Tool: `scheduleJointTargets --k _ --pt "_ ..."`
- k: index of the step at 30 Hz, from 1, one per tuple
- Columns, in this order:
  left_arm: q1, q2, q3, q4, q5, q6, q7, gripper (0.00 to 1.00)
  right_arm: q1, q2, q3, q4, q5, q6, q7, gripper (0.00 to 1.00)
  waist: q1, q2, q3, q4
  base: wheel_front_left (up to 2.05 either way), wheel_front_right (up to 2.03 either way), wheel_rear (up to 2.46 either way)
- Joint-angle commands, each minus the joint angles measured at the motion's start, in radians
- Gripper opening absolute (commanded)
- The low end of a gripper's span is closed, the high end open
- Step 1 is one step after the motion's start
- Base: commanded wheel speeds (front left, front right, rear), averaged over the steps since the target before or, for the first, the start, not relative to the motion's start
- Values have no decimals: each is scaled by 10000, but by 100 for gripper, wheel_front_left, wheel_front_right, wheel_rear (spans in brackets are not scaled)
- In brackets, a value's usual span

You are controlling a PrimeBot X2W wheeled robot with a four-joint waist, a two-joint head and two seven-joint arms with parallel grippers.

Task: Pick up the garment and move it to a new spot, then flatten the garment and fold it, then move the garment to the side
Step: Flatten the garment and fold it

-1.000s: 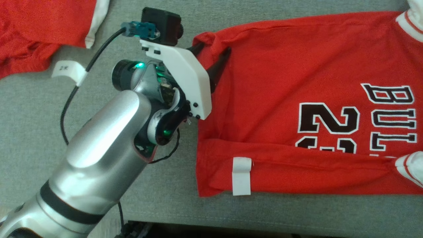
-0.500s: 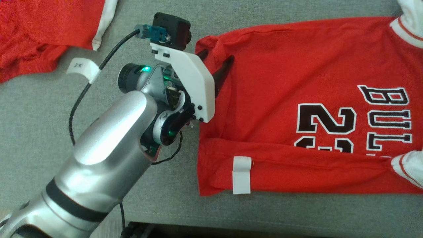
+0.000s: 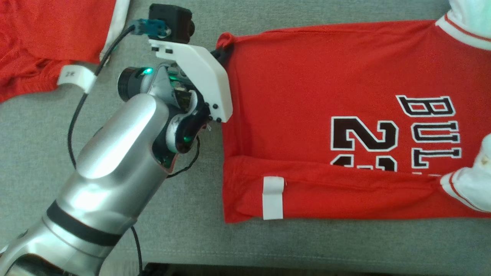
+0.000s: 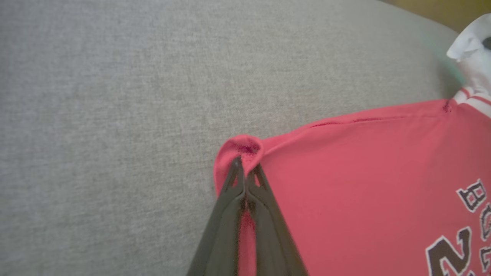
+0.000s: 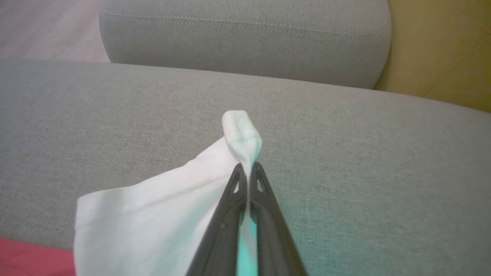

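Note:
The garment [image 3: 307,99] is a red jersey with black lettering and white sleeves, lying mostly flat on the grey cushion [image 3: 191,230]. Its near long edge is folded over, with a white tag [image 3: 273,197] on the fold. My left gripper [image 3: 221,51] is shut on the far left hem corner, which bunches up around the fingertips. In the left wrist view, the left gripper [image 4: 245,168] pinches that red corner of the garment [image 4: 345,184]. My right gripper [image 5: 248,166] is shut on the white sleeve [image 5: 172,214], whose tip sticks up past the fingers.
A second red and white garment [image 3: 38,34] lies at the far left, with a white label [image 3: 74,76] on my arm's cable beside it. The cushion's front edge [image 3: 268,264] runs along the bottom. A grey backrest [image 5: 245,38] and a yellow surface [image 5: 441,46] lie beyond the sleeve.
The left fingers, open astride the hem corner before, have closed on it. The head view has shifted a little, so the jersey sits further left in the picture.

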Motion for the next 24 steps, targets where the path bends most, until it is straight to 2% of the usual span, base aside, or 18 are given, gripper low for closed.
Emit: scheduleJointTargets --k 1,7,12,19,24 --pt "-98 360 587 -350 -47 68 -257 0 -253 -229 -177 -118 60 -7 -325 0 0 0 -90 -94 0 0 0" --pt "278 546 837 -817 -235 66 -525 0 -160 -420 -374 49 632 -7 -784 0 0 0 -290 -333 0 0 0" --pt "679 695 1118 -1595 -409 134 -820 0 447 -729 -179 -730 1368 -7 -795 0 0 0 -430 -618 0 0 0" --pt "2278 1165 1518 -3264 -878 343 -1226 0 2764 -1426 -368 -2422 2494 -7 -741 0 0 0 -977 -1145 0 0 0" --pt "3850 1704 1860 -4492 -1177 665 -1538 0 4802 -1560 -686 -3436 2979 -7 -732 0 0 0 -1432 -1538 0 0 0"
